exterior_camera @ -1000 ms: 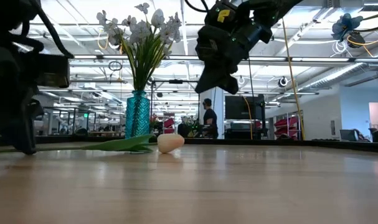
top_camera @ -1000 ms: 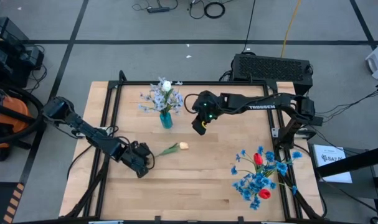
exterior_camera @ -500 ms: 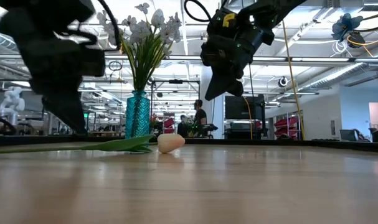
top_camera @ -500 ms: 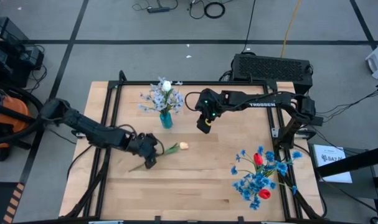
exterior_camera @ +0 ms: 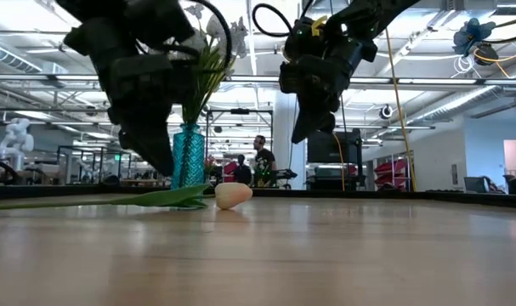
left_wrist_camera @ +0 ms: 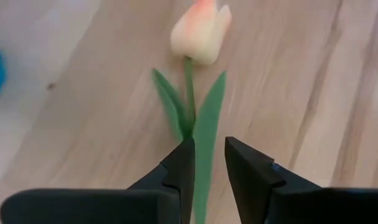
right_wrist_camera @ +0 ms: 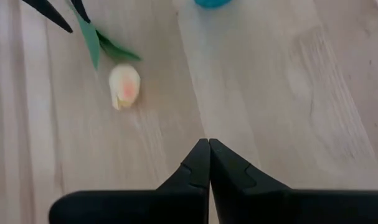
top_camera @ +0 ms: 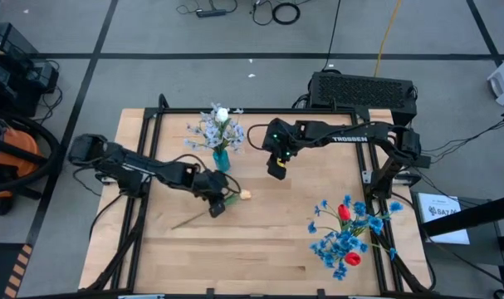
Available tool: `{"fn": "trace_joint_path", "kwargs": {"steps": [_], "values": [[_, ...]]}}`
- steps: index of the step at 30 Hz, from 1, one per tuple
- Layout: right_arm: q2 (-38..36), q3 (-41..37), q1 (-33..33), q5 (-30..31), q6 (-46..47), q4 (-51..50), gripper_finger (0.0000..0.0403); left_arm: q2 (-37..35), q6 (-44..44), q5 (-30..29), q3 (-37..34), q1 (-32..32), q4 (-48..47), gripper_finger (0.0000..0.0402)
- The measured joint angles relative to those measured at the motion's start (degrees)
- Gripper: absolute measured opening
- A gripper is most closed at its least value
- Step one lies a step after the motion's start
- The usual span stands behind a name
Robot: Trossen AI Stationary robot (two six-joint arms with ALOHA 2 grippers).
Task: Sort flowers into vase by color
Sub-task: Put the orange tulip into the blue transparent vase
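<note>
A pale wooden surface (top_camera: 260, 241) is being shown under two dark arms, with a wide hall seen beyond it. Nearest, a bunch of blue and red flowers (top_camera: 347, 232) is standing upright at the right front. Further in, a cream tulip (top_camera: 244, 195) is lying flat near the middle, and the left gripper (top_camera: 217, 206) is hovering over its green stem (left_wrist_camera: 190, 93); the jaws are standing narrowly spread astride the stem, not yet pinching it. The tulip's long axis is running diagonally, with the bud pointing toward the right arm and the stem end trailing toward the front left. For a clean pickup, the jaws are best closed squarely across the stem just below the leaves, so the bud is kept from swinging. Beyond, the right gripper (top_camera: 276, 169) is hovering with jaws pressed together. Farthest, a teal vase (top_camera: 222, 159) is holding pale sprays.
</note>
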Motion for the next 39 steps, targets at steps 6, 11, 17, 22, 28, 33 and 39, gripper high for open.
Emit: {"fn": "trace_joint_path", "kwargs": {"steps": [6, 11, 17, 22, 28, 33, 39], "values": [[0.0, 0.0, -0.9, 0.0, -3.0, -2.8, 0.0000, 8.1, 0.0, 0.7, 6.1, -0.6, -8.6, 0.0084], [0.0, 0.0, -0.9, 0.0, -5.3, -4.1, 0.0000, 12.5, -0.1, 0.8, 10.4, -2.2, -13.2, 0.0083], [0.0, 0.0, -0.9, 0.0, -6.2, -4.4, 0.0000, 13.8, -1.5, 0.7, 11.2, -3.4, -15.0, 0.0083], [0.0, 0.0, -0.9, 0.0, -6.7, -4.3, 0.0000, 13.9, -3.1, 0.7, 11.2, -4.4, -15.8, 0.0083], [0.0, 0.0, -0.9, 0.0, -6.6, -3.1, 0.0000, 13.8, -4.1, 0.0, 10.5, -5.7, -15.7, 0.0082], [0.0, 0.0, -0.9, 0.0, -6.3, -2.3, 0.0000, 13.8, -3.2, -0.7, 10.4, -5.8, -16.5, 0.0020], [0.0, 0.0, -0.9, 0.0, -5.1, -3.0, 0.0000, 10.9, -4.5, -7.9, 10.0, -7.7, -24.1, 0.0004]]}}
